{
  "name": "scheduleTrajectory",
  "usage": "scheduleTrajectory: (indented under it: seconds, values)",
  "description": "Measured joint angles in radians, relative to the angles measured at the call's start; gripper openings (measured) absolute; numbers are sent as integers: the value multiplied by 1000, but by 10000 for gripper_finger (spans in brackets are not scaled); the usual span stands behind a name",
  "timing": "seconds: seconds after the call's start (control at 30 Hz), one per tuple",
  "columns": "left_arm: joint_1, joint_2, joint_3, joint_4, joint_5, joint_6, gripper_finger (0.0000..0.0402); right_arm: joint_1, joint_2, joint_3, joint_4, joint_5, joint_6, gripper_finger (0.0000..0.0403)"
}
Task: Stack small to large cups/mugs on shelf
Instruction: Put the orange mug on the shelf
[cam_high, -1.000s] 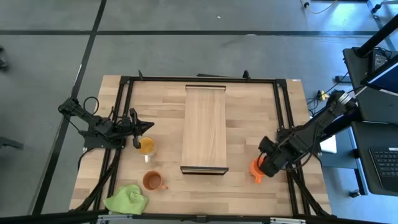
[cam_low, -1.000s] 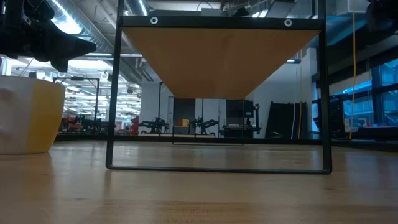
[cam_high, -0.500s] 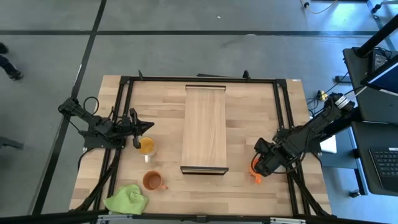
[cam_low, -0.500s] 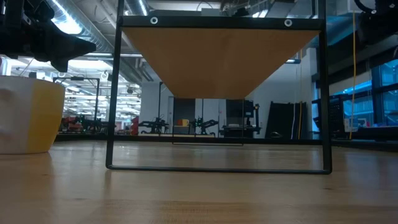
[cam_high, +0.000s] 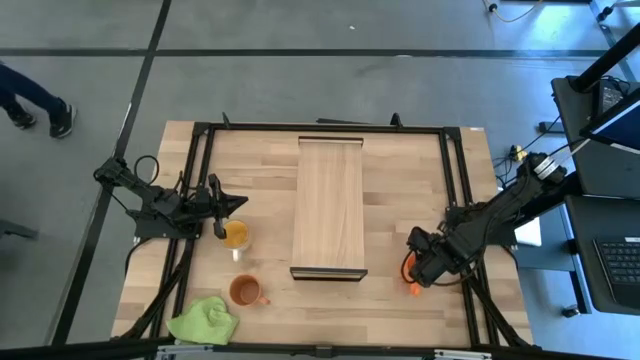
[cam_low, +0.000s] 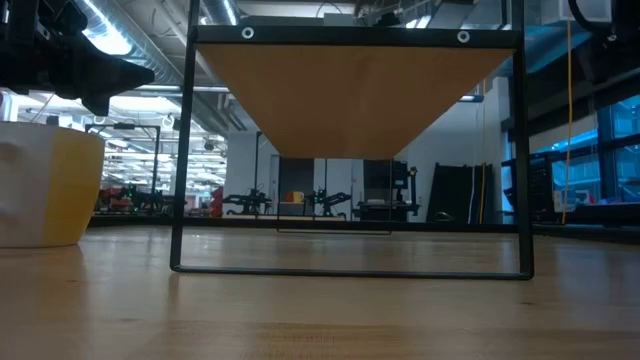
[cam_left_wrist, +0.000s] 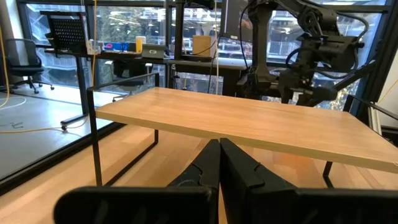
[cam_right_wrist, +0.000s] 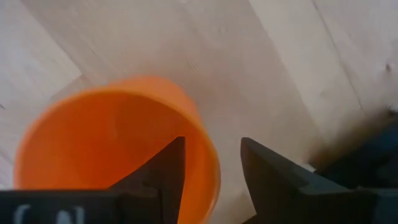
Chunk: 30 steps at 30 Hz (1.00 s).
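Observation:
The orange mug (cam_high: 410, 270) stands on the table right of the shelf (cam_high: 328, 208), a long light-wood board on a black frame. My right gripper (cam_high: 421, 262) is over the mug, open and pointing down. In its wrist view one finger is inside the mug (cam_right_wrist: 112, 149) and one outside. The amber cup (cam_high: 236, 235) stands left of the shelf, and my left gripper (cam_high: 222, 208) waits shut just beyond it. The rust-brown mug (cam_high: 245, 291) stands nearer the near edge. The low view shows the amber cup (cam_low: 45, 185) close up. My right gripper comes at the orange mug from above, pointing down. One finger (cam_right_wrist: 165, 171) is inside it and the other (cam_right_wrist: 267, 174) outside, with the mug's rim wall (cam_right_wrist: 208, 155) between them. I cannot tell whether either finger touches the wall. The mug stands upright on the table.
A lime-green cloth (cam_high: 205, 321) lies at the near left corner. Black frame rails (cam_high: 455, 180) run along both sides of the table. A person's legs (cam_high: 40, 105) show on the floor beyond the far left corner. Bare tabletop lies between the shelf and the orange mug.
My right gripper has come down a little and now covers more of the orange mug, which has stayed in place. A person has walked into view on the floor at the far left.

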Motion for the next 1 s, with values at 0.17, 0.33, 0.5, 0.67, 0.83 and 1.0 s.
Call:
scheduleTrajectory:
  seconds: [0.17,0.33,0.5,0.67,0.83,1.0]
  values:
    - [0,0,0,0,0,0,0,0,7,0,-2,-25,1,132]
    - [0,0,0,0,0,0,0,0,7,0,0,-30,3,84]
    - [0,0,0,0,0,0,0,0,7,0,1,-31,3,50]
    - [0,0,0,0,0,0,0,0,6,0,2,-31,4,26]
    - [0,0,0,0,0,0,0,0,3,3,4,-32,6,14]
    - [0,0,0,0,0,0,0,0,4,3,2,-37,12,16]
